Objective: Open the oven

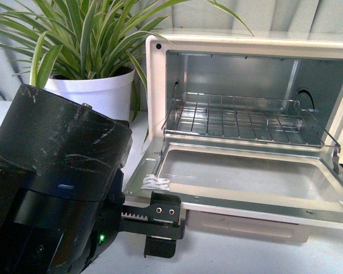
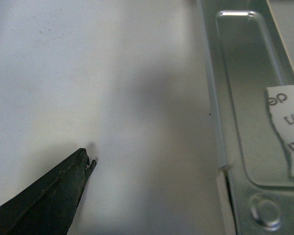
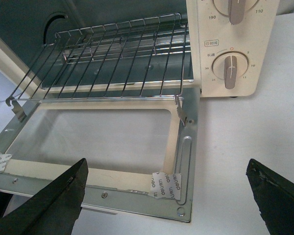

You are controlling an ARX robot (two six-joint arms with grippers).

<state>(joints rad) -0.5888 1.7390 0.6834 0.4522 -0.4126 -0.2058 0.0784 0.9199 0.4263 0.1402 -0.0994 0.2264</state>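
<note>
Right gripper (image 3: pixel 166 165) spread wide, empty, above the front rim of the lowered door (image 3: pixel 103 137). Left gripper (image 1: pixel 162 224) beside that door's left corner; its spread cannot be told. Toaster oven (image 1: pixel 246 43) stands beside a potted plant (image 1: pixel 94 85), door fully down. Opening judged complete; next, withdraw clear.

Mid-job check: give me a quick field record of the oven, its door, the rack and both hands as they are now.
oven: cream-white boxy toaster oven on a white surface
door: glass-windowed door fully down, lying about flat
rack: metal wire rack in the cavity, nothing on it
left: black left hand at the door's front left corner; open or shut unclear
right: black right hand open, holding nothing, near the door's front edge
status: oven looks open
</note>
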